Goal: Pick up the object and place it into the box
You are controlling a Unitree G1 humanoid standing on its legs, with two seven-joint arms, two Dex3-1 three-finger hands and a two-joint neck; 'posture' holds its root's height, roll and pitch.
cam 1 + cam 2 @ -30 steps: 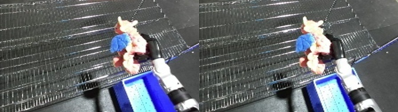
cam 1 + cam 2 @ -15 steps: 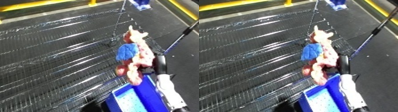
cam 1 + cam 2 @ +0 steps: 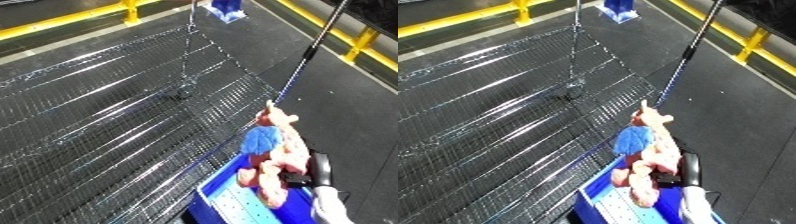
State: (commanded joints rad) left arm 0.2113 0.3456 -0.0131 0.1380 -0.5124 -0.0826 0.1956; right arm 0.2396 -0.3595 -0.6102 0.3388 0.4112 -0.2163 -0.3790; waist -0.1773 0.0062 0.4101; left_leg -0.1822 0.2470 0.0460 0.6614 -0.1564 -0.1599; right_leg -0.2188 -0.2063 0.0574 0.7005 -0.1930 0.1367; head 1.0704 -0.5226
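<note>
- One hand shows in both views: the right hand [image 3: 313, 172], black, at the lower right, with its white forearm [image 3: 327, 209] running off the bottom edge.
- Its fingers are curled round the lower part of a plush toy [image 3: 277, 155], clamped on it and holding it up in the air.
- That toy is pink with a blue patch [image 3: 633, 140] on its left side; it stands roughly upright, its pointed top toward the far end of the scene.
- Below and to the left of the toy sits the blue bin [image 3: 233, 201], of which only a corner and part of the pale, dotted inside show at the bottom edge. The toy hangs over the bin's far-right part; whether its lowest end touches the bin I cannot tell.
- Wire mesh panels [image 3: 115, 125] spread over the dark floor [image 3: 753, 125] fill the left and centre of the view, glinting in the light.
- A thin dark pole [image 3: 696, 42] slants up toward the top right.
- Yellow railings [image 3: 67, 20] run along the top left and the right edge.
- A small blue-and-white object [image 3: 617, 8] lies at the top, too far off to identify.
- No left hand appears in either view.
</note>
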